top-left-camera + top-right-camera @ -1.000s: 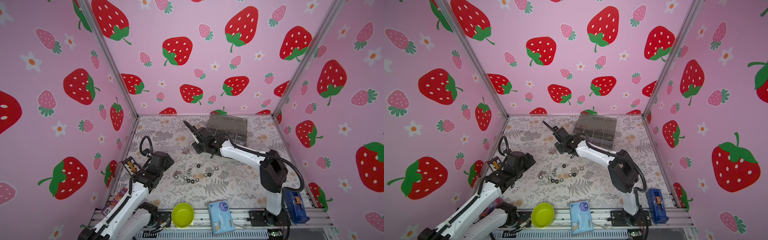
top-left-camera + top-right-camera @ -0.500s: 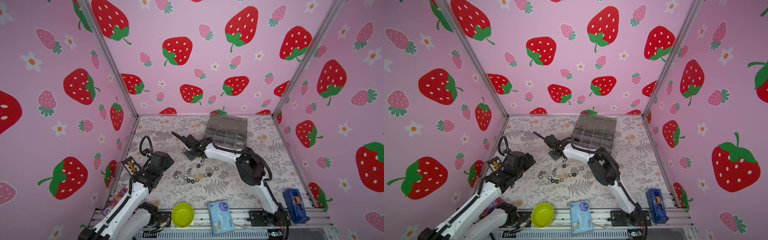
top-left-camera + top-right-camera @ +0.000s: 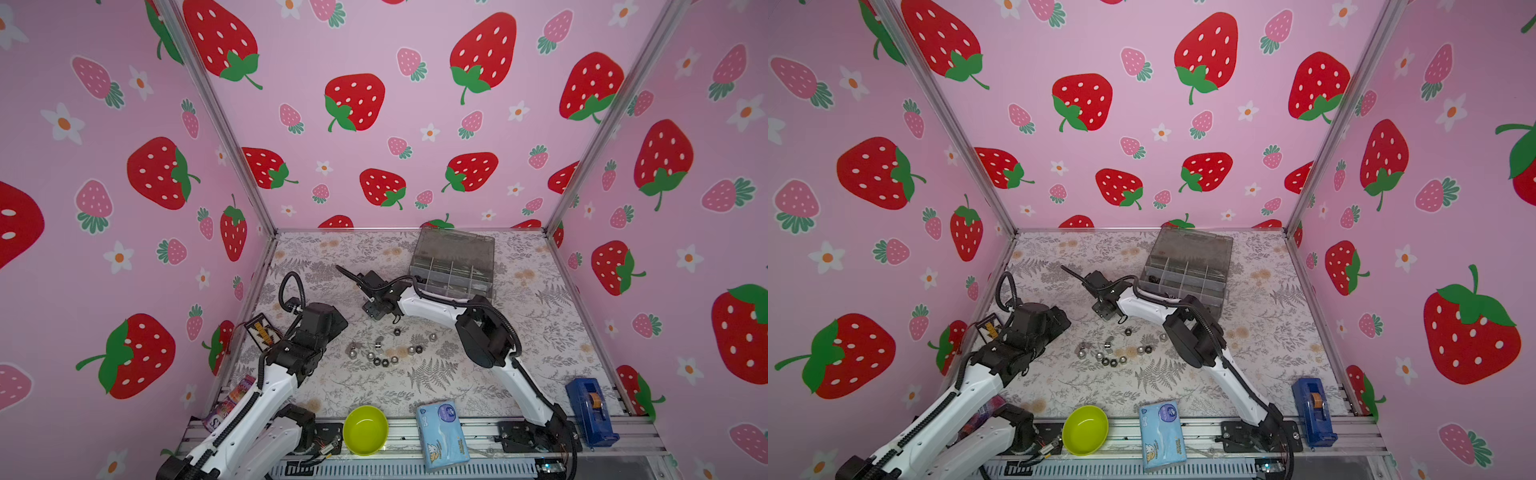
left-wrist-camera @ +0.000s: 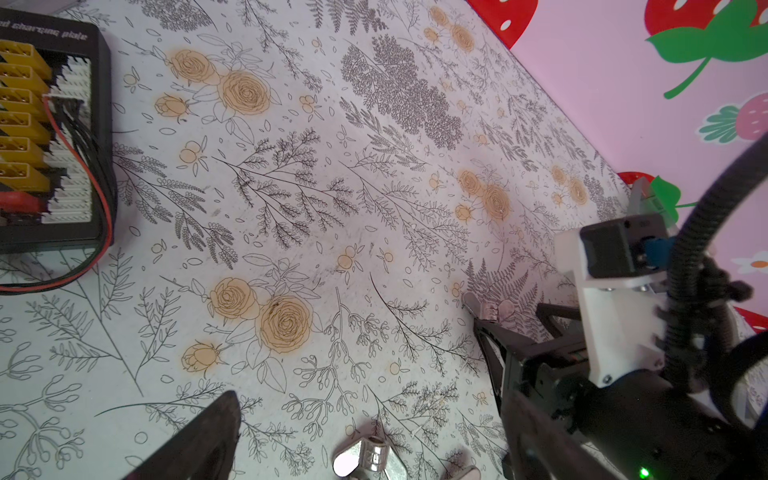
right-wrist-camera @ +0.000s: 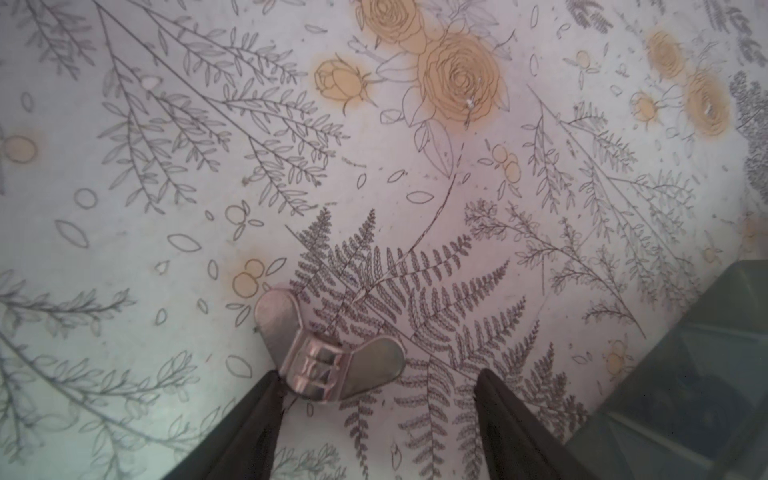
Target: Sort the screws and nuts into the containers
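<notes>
My right gripper (image 5: 378, 376): spread and holding nothing. One silver wing nut (image 5: 328, 357) lies flat between my fingers, touching one tip.
My left gripper (image 4: 370, 399): spread wide and empty, well above the cloth. A second wing nut (image 4: 365, 457) lies below it.
Screws and nuts (image 3: 385, 362): about eleven loose silver and black pieces, scattered between my two grippers. They are silver nuts and black hex nuts.
Containers: one smoky organizer box (image 3: 457, 249) with its lid raised. It sits beside my right arm, on the side away from my left gripper.
Other things: one green bowl (image 3: 365, 430), one tissue pack (image 3: 442, 434) and one tape dispenser (image 3: 590, 411), all behind my grippers. One charging board (image 4: 50, 137) lies beside my left gripper.
Only the wrist views show: the nut at my right fingertips.
Only the top views show: the box's dividers.
Surface: white cloth (image 5: 166, 124) printed with grey ferns and yellow roses.
Room: three pink strawberry walls (image 3: 395, 62).
</notes>
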`<state>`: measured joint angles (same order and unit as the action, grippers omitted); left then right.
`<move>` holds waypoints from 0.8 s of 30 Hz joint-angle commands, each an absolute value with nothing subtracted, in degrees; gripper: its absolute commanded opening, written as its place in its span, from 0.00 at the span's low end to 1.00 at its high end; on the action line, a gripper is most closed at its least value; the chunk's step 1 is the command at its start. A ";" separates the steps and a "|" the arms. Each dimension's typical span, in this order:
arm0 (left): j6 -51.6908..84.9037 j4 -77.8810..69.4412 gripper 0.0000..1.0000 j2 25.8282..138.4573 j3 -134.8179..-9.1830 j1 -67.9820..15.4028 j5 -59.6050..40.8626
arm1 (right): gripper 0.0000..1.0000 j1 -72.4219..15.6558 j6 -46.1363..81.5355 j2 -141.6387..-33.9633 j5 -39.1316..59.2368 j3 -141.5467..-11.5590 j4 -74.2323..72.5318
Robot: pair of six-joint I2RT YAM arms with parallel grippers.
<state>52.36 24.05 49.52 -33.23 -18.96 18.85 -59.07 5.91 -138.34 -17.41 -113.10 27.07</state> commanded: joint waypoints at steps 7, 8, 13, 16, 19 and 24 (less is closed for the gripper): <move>53.20 24.19 0.99 49.12 -32.42 -18.63 19.43 | 0.74 -57.09 6.90 -145.46 -16.63 -121.63 32.02; 53.17 24.16 0.99 49.13 -32.43 -18.63 19.47 | 0.73 -56.96 7.12 -146.05 -15.95 -122.50 32.45; 53.04 24.26 0.99 49.22 -32.52 -18.53 19.68 | 0.68 -56.69 8.03 -147.05 -12.01 -124.20 34.47; 53.00 24.14 0.99 49.22 -32.52 -18.50 19.71 | 0.66 -56.69 9.56 -146.65 -9.43 -124.16 36.22; 53.11 23.91 0.99 49.43 -32.35 -18.52 19.62 | 0.61 -56.69 11.10 -146.09 -6.95 -123.37 37.15; 53.00 23.88 0.99 49.81 -32.76 -18.42 19.21 | 0.55 -56.78 11.95 -145.29 -5.63 -121.71 37.14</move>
<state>52.36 23.94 49.60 -32.49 -18.85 18.79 -56.60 11.27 -144.79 -8.19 -123.90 30.96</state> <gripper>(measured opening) 0.993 0.555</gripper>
